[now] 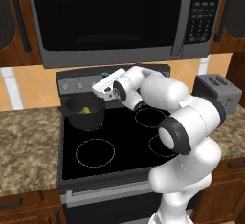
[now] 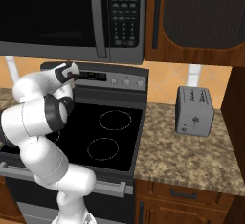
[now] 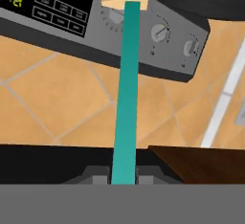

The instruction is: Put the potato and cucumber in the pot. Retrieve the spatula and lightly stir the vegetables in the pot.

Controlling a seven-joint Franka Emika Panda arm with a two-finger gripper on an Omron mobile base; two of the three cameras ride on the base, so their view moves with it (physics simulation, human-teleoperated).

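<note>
My gripper (image 3: 123, 179) clenched on the teal spatula (image 3: 127, 89) at the hand view's bottom centre, black stovetop (image 1: 119, 141) mid-frame, pot (image 1: 85, 111) on its rear left burner holding a yellow-green cucumber (image 1: 86, 110), granite counter (image 1: 26, 141) left, toaster (image 2: 194, 110) right, microwave (image 1: 115, 17) along the top.

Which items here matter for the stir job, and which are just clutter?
Job:
pot, rear-left burner
cucumber, in the pot
spatula, teal handle clamped in the end effector

Clutter:
toaster
microwave
</note>
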